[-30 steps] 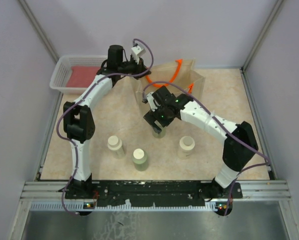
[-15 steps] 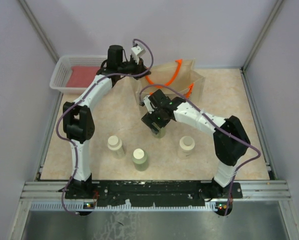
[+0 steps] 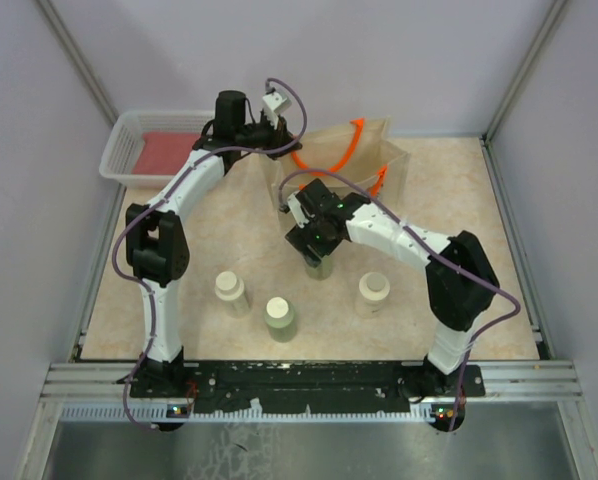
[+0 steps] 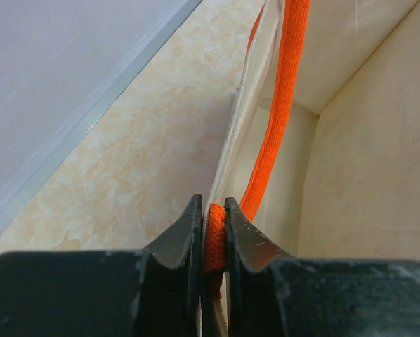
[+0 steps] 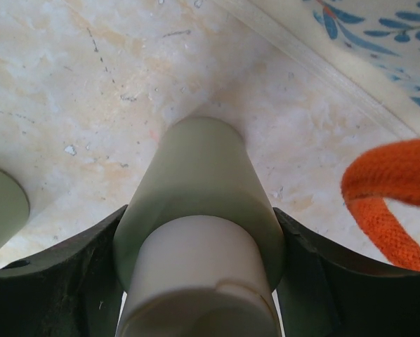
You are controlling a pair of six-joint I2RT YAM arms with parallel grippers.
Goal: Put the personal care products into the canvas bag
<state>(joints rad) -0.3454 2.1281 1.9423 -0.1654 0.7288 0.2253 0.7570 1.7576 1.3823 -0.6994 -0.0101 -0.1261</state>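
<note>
Bag [image 3: 394,165]: open, mouth held up by one handle [image 4: 284,105]; collapses on any slip there.
Left gripper [image 4: 214,235]: pinching that handle at bag's rim.
Right gripper [image 5: 199,232]: clamped on bottle [image 5: 196,175], standing just in front of bag; could snag other handle [image 5: 385,196] when lifting.

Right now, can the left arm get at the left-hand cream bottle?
Probably not: the left gripper is shut on the orange handle of the canvas bag at the back. Nothing crowds the cream bottle, but the arm would have to let go first.
</note>
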